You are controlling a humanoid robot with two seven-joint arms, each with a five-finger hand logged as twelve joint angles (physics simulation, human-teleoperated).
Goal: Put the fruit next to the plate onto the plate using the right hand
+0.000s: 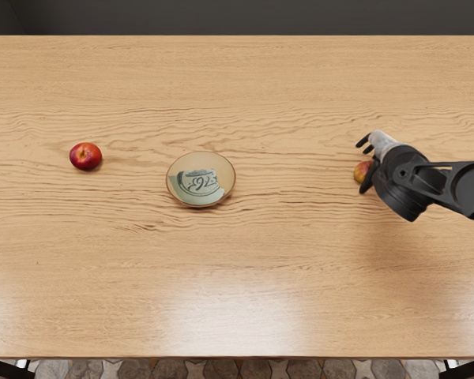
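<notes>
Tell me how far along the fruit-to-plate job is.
Done: nothing yet, the plate holds no fruit. In hand: the right hand is at a reddish fruit well right of the plate; grasp unclear. Left: lift, carry and set it on the plate. A red apple lies left of the plate.

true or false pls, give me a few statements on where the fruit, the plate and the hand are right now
1. No fruit lies on the plate. True.
2. The red apple lies to the picture's right of the plate. False: it lies to its left, apart from it.
3. The right hand is at the second fruit, far to the right of the plate. True.
4. The left arm reaches toward the red apple. False: no left arm is in view.
5. The plate sits at the table's near edge. False: it sits around the middle of the table.
</notes>
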